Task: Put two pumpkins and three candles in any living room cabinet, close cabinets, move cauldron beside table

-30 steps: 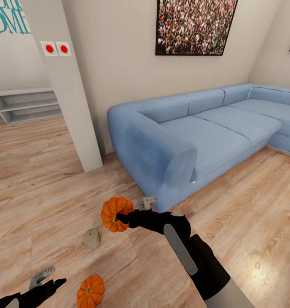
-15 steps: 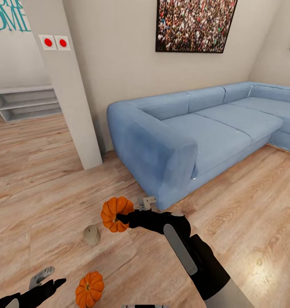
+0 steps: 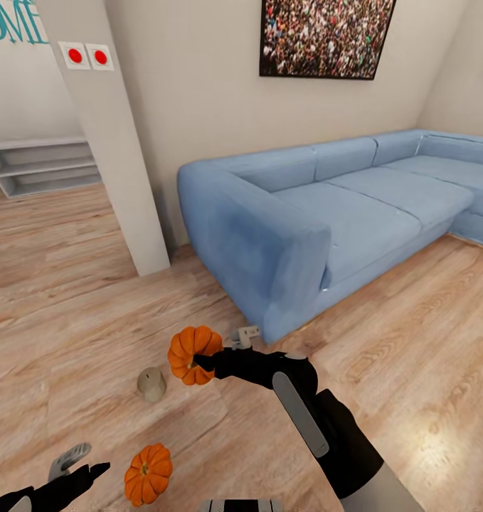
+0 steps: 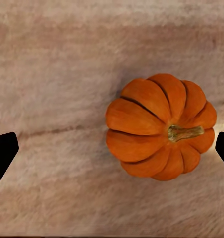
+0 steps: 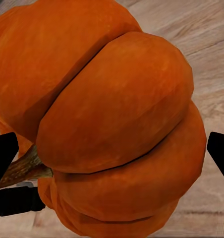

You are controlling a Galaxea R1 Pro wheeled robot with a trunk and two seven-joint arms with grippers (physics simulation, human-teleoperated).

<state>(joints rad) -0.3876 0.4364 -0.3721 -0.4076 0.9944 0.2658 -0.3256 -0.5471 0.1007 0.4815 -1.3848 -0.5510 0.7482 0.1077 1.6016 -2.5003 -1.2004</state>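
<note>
Wood floor [image 3: 70,313]: 1 pumpkin [image 3: 148,474], 1 candle [image 3: 152,384].

Counted near the blue sofa [image 3: 326,213]: two pumpkins, one [image 3: 193,354] raised, one [image 3: 148,473] on the floor; one candle [image 3: 152,384]; two red wall buttons [image 3: 87,55].

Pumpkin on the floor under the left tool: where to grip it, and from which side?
Grip the floor pumpkin across its ribbed belly, coming straight down from above. It sits upright, stem on top and leaning slightly, so the round flanks are free. The left tool hovers beside it, open; centre the pumpkin between the fingers first, probably clear of the stem.
</note>
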